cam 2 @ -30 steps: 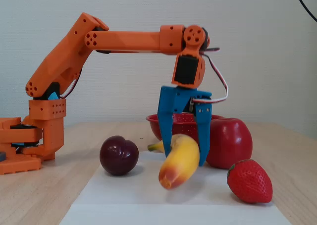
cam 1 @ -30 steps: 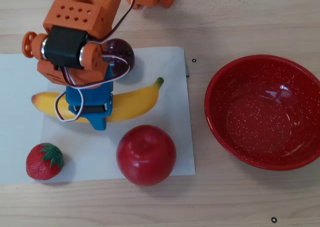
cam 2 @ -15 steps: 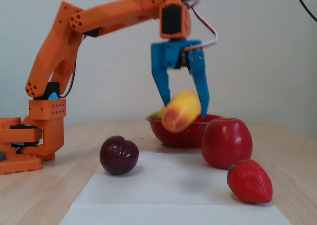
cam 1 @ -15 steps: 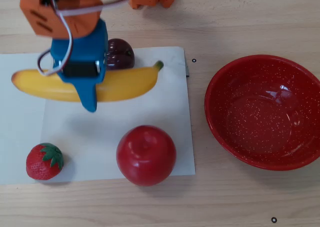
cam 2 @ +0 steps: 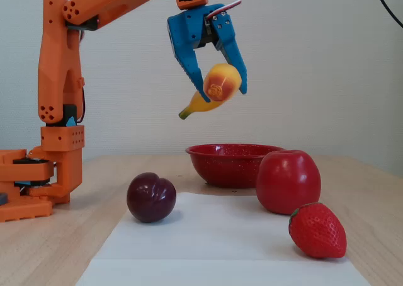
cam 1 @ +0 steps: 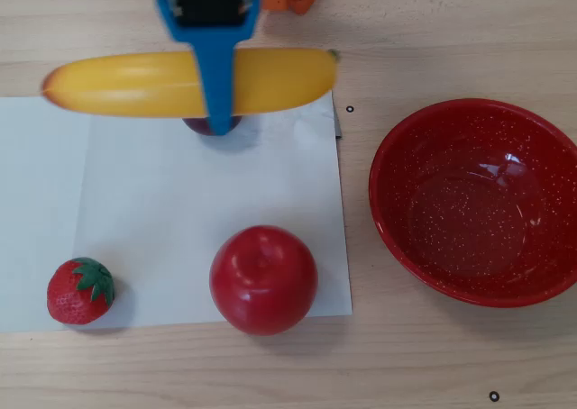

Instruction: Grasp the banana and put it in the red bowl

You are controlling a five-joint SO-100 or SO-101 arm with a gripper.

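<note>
Carrying banana (cam 1: pixel 135 83) mid-air, clamped at its middle by gripper (cam 1: pixel 216 76)
Long axis runs left-right in overhead view; red bowl (cam 1: pixel 397 238) sits well right and lower in frame, banana high above the table in fixed view

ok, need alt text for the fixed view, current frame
An orange robot arm holds a banana high in the air between its blue fingers, with a red bowl farther back on a wooden table. In front, a plum, an apple and a strawberry sit on white paper.
</note>
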